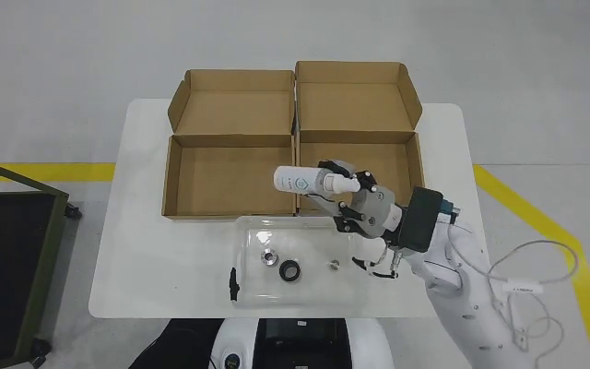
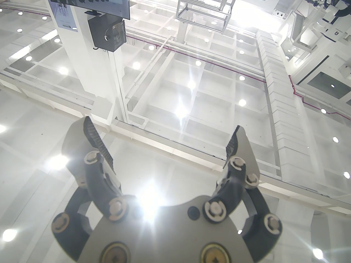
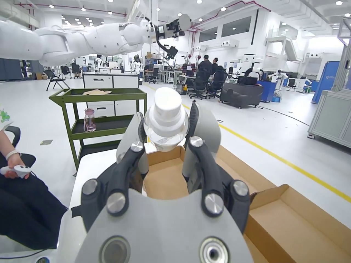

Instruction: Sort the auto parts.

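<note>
Spray bottle (image 1: 302, 179) lies sideways above the right cardboard box (image 1: 417, 164), right gripper (image 1: 341, 187) clamped near its cap; smooth, probably light plastic, so the neck grip suits. Left gripper (image 2: 164, 138) spread wide, empty.

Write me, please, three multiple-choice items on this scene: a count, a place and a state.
1. How many cardboard boxes stand on the table? A. one B. two C. four
2. Where is the white bottle? A. on the table B. in the right gripper C. in the left gripper
3. How is the left gripper? A. open and empty B. shut and empty C. shut on the bottle
B, two boxes sit side by side; B, that gripper clamps it; A, its jaws stand apart on nothing.
</note>
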Motion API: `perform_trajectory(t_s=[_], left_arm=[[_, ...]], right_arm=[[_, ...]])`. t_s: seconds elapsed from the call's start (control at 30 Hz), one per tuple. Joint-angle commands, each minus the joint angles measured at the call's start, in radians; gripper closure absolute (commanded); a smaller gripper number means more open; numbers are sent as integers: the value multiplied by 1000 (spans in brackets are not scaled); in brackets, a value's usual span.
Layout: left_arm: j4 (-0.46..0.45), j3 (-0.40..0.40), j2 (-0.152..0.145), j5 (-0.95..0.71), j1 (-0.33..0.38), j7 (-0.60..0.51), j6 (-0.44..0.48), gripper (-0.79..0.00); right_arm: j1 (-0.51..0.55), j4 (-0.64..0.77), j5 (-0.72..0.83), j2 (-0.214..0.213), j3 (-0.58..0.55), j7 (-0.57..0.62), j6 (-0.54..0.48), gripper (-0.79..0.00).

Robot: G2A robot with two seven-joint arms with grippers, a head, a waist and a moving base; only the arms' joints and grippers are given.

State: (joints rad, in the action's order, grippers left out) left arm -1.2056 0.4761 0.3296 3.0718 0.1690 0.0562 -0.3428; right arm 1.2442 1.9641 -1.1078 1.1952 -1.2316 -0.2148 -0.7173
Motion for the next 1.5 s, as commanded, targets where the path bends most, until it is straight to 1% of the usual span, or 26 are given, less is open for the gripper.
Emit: perform_trajectory(t_s=[0.0,0.23,0.43,0.57,0.77,0.87,1.03,1.2,1.47], left_arm=[[0,0,0,0,0,0,0,-785],[0,0,0,0,0,0,0,-785],[0,0,0,0,0,0,0,-785],[0,0,0,0,0,0,0,-785],[0,0,0,0,0,0,0,-785],[0,0,0,0,0,0,0,-785],[0,0,0,0,0,0,0,-785],[0,0,0,0,0,0,0,-785],[0,0,0,0,0,0,0,-785]], right_arm=[[1,-6,15,0,-10,-7,3,0],[8,-18,47,-2,-46,-29,23,0],[15,-29,63,0,-45,-47,29,0],[8,-54,42,0,-41,-29,40,0],[-6,-103,-69,-1,-33,51,113,0],[-16,-130,-100,0,-28,95,139,0],[-51,-177,-140,-2,-23,212,161,0],[-103,-243,-130,1,-2,318,161,0],[-183,-371,-41,15,70,438,145,0]])
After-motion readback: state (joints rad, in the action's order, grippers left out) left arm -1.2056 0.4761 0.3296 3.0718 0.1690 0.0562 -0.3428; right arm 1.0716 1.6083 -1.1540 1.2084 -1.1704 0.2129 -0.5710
